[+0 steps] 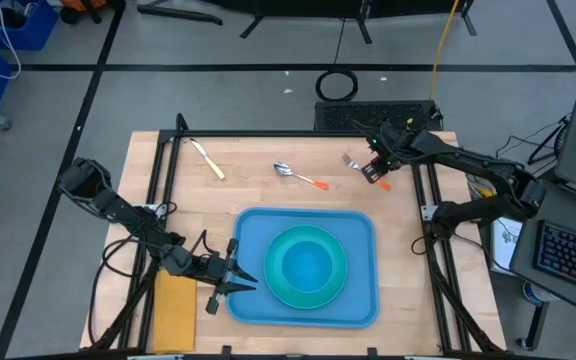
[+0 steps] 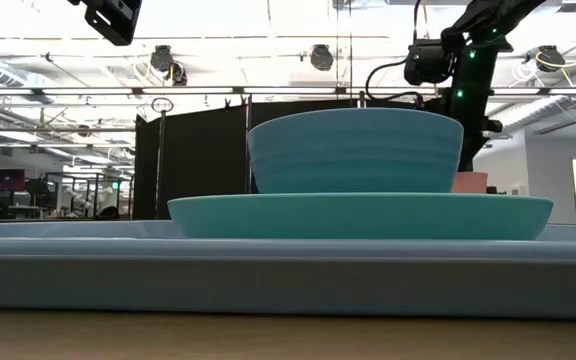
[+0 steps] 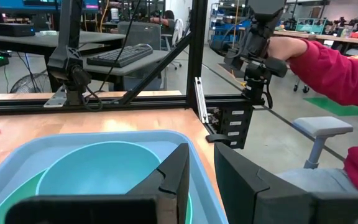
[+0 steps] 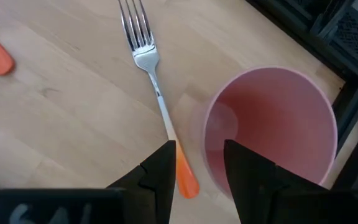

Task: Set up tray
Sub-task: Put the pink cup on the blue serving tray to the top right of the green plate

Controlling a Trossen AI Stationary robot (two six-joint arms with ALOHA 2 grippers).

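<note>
Tray (image 1: 360, 300): smooth blue plastic rectangle, rounded corners, bearing round teal plate (image 1: 340, 287).

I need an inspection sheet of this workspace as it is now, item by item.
surface: wooden table, level.
job's things: blue tray holds teal plate with bowl.
clutter: knife, spoon, fork, pink cup, yellow napkin, all outside tray.
hands: left hand part open, raised near tray's left rim; right hand open over pink cup.
cables: black coil on floor behind table.
surroundings: person's red sleeve; keyboard at right.
</note>
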